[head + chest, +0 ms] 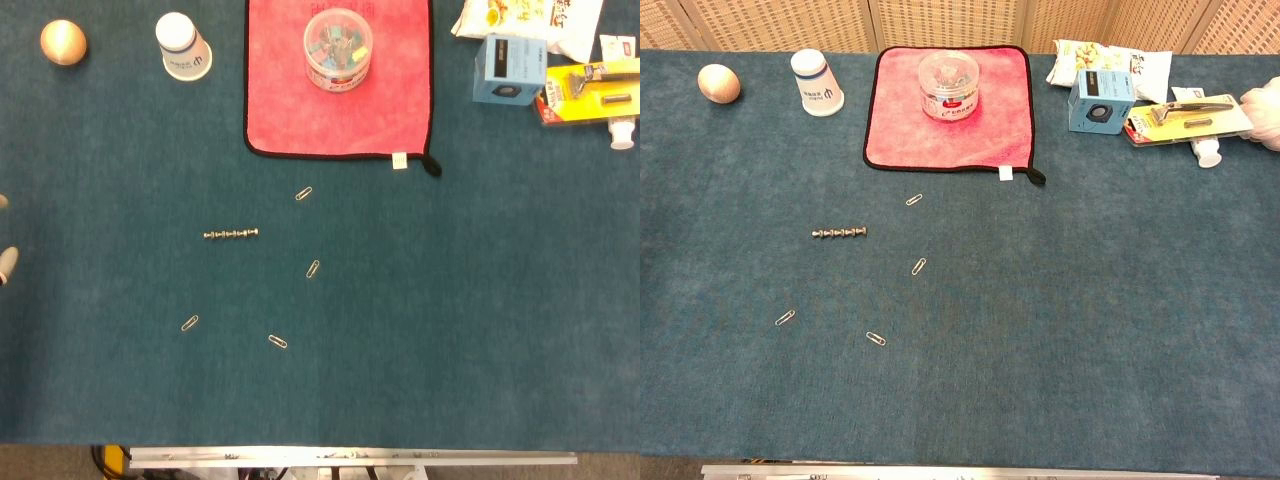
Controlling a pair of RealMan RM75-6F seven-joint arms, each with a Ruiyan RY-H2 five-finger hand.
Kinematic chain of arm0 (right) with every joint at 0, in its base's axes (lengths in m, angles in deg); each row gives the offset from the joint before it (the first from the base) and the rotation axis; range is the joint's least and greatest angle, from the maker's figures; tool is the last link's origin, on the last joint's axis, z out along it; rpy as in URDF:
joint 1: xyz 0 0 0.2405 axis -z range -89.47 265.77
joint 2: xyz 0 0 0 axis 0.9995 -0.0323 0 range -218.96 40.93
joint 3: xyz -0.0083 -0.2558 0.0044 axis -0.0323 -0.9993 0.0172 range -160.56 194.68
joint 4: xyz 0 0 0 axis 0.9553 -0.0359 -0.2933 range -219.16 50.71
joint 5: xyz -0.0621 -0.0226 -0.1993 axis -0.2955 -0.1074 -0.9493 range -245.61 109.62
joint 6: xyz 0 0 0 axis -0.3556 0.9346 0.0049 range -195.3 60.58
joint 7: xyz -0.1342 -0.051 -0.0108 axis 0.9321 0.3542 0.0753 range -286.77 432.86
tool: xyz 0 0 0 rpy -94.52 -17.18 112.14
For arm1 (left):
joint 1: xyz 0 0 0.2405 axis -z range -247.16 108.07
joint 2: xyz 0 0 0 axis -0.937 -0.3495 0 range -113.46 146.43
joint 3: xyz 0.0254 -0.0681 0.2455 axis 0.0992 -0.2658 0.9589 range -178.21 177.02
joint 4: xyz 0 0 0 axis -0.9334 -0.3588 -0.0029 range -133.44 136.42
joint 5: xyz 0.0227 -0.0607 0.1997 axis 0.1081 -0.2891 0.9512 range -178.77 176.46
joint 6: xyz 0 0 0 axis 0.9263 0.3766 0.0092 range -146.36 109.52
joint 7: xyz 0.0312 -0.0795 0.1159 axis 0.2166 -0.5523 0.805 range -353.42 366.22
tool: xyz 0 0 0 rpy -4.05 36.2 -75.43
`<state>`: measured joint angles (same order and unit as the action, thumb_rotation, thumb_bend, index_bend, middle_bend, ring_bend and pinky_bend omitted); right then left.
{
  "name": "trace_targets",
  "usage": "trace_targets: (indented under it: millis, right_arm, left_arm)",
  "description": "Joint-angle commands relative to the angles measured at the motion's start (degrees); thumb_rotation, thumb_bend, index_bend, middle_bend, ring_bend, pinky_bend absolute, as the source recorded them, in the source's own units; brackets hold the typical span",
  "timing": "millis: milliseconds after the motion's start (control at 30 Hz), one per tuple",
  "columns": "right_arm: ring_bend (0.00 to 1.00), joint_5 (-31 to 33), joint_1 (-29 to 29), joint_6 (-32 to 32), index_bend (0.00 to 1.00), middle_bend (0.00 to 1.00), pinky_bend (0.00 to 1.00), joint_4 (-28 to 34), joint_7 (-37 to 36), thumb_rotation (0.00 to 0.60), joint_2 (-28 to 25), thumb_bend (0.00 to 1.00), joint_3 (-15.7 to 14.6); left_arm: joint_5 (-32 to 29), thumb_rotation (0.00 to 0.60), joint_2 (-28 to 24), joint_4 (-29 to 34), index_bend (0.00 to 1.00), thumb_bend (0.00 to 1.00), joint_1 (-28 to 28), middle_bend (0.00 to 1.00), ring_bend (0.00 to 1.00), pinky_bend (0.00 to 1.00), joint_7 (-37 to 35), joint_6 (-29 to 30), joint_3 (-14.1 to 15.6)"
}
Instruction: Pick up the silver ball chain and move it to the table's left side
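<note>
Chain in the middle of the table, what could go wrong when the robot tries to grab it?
1. The chain is thin and lies flat on the blue table cover, so the fingers might slide over it or drop it.
2. The upper paper clip and the lower paper clip lie loose not far away, so a clumsy grab could knock one or scoop it up too.

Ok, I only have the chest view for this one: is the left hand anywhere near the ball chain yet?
Observer: Not near. The head view shows pale fingers, presumably the left hand's, at its left edge, well apart from the silver ball chain. The rest of the hand is cut off.
Operator: And what's in the tub on the pink cloth? It's a blur here.
Observer: Seen from above, the clear tub holds a heap of coloured clips.
</note>
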<state>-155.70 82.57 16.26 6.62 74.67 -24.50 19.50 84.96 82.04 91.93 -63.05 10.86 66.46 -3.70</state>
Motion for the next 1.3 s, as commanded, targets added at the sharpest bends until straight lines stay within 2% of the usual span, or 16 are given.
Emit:
trace_targets:
  millis: [33, 167, 367, 467, 533, 633, 700, 867, 1067, 1300]
  right_arm:
    - [0.00, -0.33, 0.07, 0.66, 0.00, 0.05, 0.00, -0.06, -0.62, 0.600, 0.03, 0.00, 0.27]
    - [0.00, -0.57, -0.42, -0.12, 0.00, 0.05, 0.00, -0.19, -0.60, 0.600, 0.07, 0.00, 0.19]
    - [0.00, -0.17, -0.30, 0.14, 0.00, 0.05, 0.00, -0.28, -1.72, 0.600, -0.04, 0.00, 0.44]
    - [0.00, 0.56, 0.30, 0.96, 0.00, 0.05, 0.00, -0.45, -2.83, 0.600, -0.07, 0.00, 0.73]
    - [0.00, 0.86, 0.67, 1.44, 0.01, 0.06, 0.00, -0.58, -3.52, 0.600, -0.17, 0.00, 0.84]
    - [0.00, 1.19, 1.30, 2.37, 0.01, 0.06, 0.00, -0.89, -4.75, 0.600, -0.38, 0.00, 1.02]
    - [0.00, 1.45, 1.73, 3.09, 0.02, 0.06, 0.00, -1.08, -5.69, 0.600, -0.48, 0.00, 1.25]
    - [0.00, 1.58, 2.14, 4.08, 0.03, 0.06, 0.00, -1.60, -7.47, 0.600, -0.46, 0.00, 1.76]
    - [0.00, 1.50, 2.10, 3.81, 0.04, 0.06, 0.00, -1.84, -8.28, 0.600, -0.71, 0.00, 1.83]
    - [0.00, 1.56, 2.71, 4.69, 0.06, 0.06, 0.00, -2.10, -10.13, 0.600, -1.19, 0.00, 2.07]
  left_arm:
    - [-0.36, 0.600, 0.12, -0.22, 0.36, 0.23, 0.08, 0.28, 0.23, 0.33, -0.10, -0.56, 0.19]
    - [-0.53, 0.600, -1.11, 0.38, 0.35, 0.23, 0.08, 0.28, 0.23, 0.33, -0.51, -1.84, 0.97]
    - [0.56, 0.600, -1.19, 0.56, 0.35, 0.23, -0.08, 0.27, 0.23, 0.33, -0.74, -0.61, 0.98]
    - [1.28, 0.600, -1.01, 0.53, 0.34, 0.23, -0.02, 0.22, 0.22, 0.33, -1.57, -0.44, 1.20]
    - [2.23, 0.600, -1.18, 0.90, 0.33, 0.23, 0.25, 0.14, 0.17, 0.32, -2.51, -0.70, 1.58]
    - [4.57, 0.600, -2.23, 2.28, 0.33, 0.23, 1.14, 0.03, 0.06, 0.26, -6.43, -1.97, 2.70]
    - [5.87, 0.600, -3.22, 3.50, 0.33, 0.23, 1.91, 0.00, 0.01, 0.20, -9.94, -3.14, 3.40]
    - [7.58, 0.600, -4.99, 6.19, 0.33, 0.23, 4.36, 0.00, 0.00, 0.12, -13.40, -6.51, 4.05]
    - [6.84, 0.600, -7.30, 11.00, 0.33, 0.23, 8.10, 0.00, 0.00, 0.06, -11.85, -11.64, 3.17]
    - [2.83, 0.600, -5.60, 15.05, 0.36, 0.23, 10.54, 0.00, 0.00, 0.05, -4.15, -15.73, 1.88]
